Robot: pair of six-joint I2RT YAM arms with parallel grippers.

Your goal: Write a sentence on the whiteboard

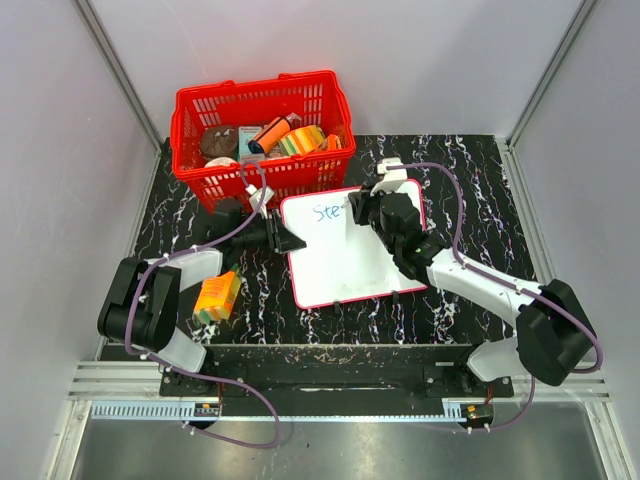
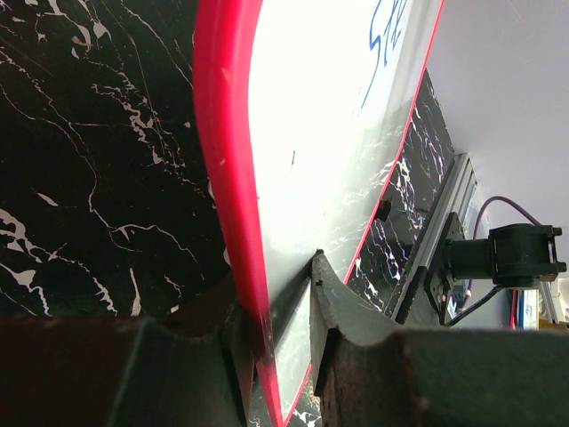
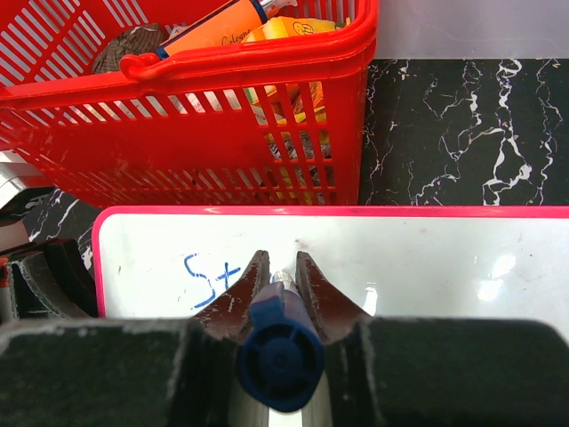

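Left gripper (image 2: 280, 298) is clamping whiteboard (image 2: 302, 133) edge — right wrist alone is showing right gripper (image 3: 276, 267) pinching blue marker (image 3: 280, 360) beside sentence (image 3: 212, 277).

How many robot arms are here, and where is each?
2. The left arm reaches from the near left, jaws gripping the whiteboard by its left edge. The right arm reaches from the near right, holding a marker over it.

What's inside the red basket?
The red basket holds an orange tube, a brown round thing and a striped colourful roll. Whatever lies underneath them is covered, so I cannot tell.
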